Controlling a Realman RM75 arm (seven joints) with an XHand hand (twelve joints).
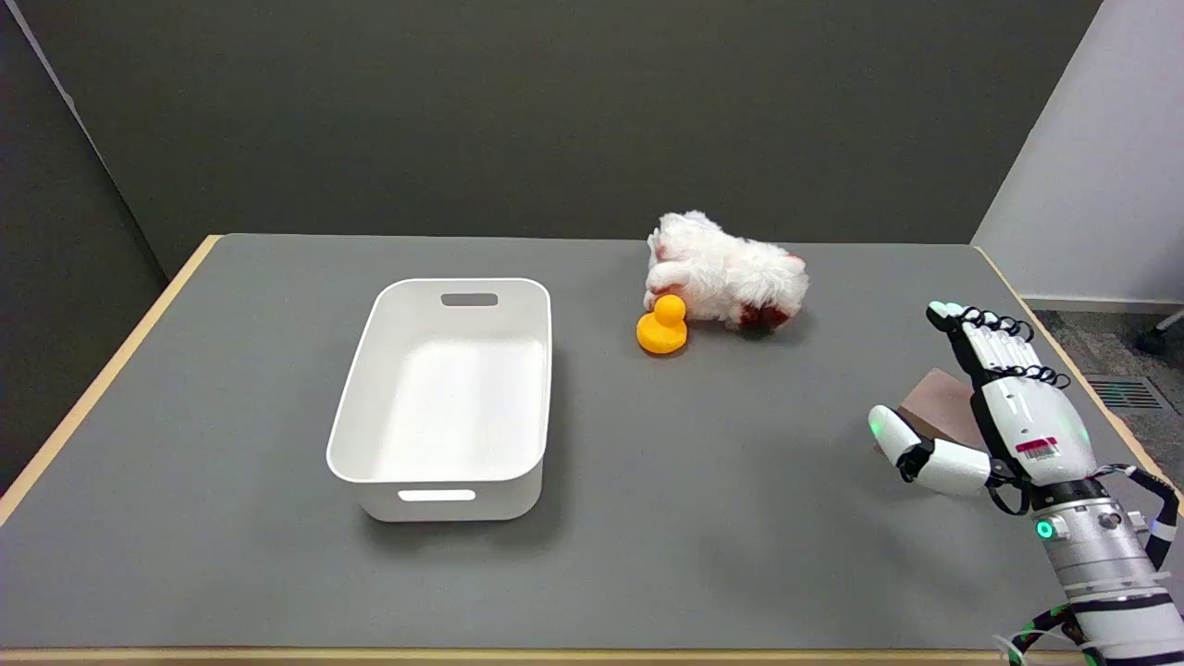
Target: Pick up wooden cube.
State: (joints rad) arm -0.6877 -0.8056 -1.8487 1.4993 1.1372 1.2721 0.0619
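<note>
Head view: at the right of the frame we see the robot hand (pixel 994 416) open, fingers extended and thumb spread, holding nothing. The wooden cube (pixel 939 407) rests on the worktop (pixel 721 481) just behind the palm, partly hidden. We judge this spread posture as preparation for enclosing the cube. At centre left, the white bin (pixel 444 407) contains nothing visible. A yellow duck (pixel 662 326) touches a plush toy (pixel 726 273) at upper centre.

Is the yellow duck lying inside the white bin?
No. The duck sits on the grey table, right of the white bin and against the fluffy white toy.
</note>
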